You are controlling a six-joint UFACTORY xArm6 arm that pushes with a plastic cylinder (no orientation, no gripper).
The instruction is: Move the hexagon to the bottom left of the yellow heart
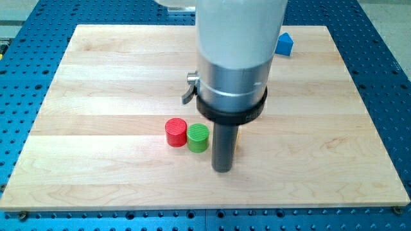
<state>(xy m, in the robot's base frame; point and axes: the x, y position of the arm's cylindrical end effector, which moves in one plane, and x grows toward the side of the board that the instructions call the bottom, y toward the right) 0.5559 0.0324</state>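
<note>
Camera view shows my tip (221, 169) resting on the wooden surface (103, 77), with no jaws to open or shut and nothing held; the end effector is only a plain dark rod. Just to the view's left of my tip stands a green block (198, 137), round or many-sided, touching a red block (175, 133) of similar shape farther left. Which of the two is the hexagon I cannot tell. A sliver of yellow-orange (236, 139) peeks out just to the view's right of the rod, likely the yellow heart, mostly hidden. A blue block (284, 43) sits well apart toward the view's top. My judgement: the green block lies left of the heart, and may need nudging lower.
</note>
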